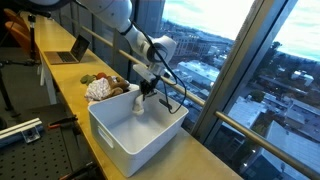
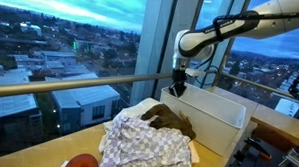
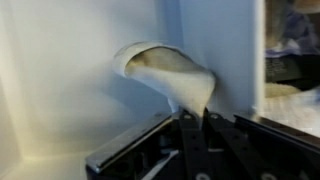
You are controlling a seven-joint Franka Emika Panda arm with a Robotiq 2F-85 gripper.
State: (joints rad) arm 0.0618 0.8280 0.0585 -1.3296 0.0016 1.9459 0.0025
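Note:
My gripper (image 3: 193,115) is shut on a corner of a cream cloth (image 3: 165,68), which curls up from the pinch in front of the white inner wall of a bin. In both exterior views the gripper (image 1: 148,90) (image 2: 177,89) hangs over the near-window end of the white plastic bin (image 1: 150,145) (image 2: 231,116). A small pale piece of the cloth (image 1: 137,104) dangles below the fingers, inside the bin's opening. The bin's floor under the cloth is mostly in view.
A heap of laundry lies beside the bin: a checkered cloth (image 2: 142,146), a brown plush toy (image 2: 171,117) and a white item (image 1: 98,89). A red object (image 2: 82,164) sits on the counter next to the heap. A laptop (image 1: 72,52) stands further along, and window glass and a railing (image 2: 70,86) run close behind.

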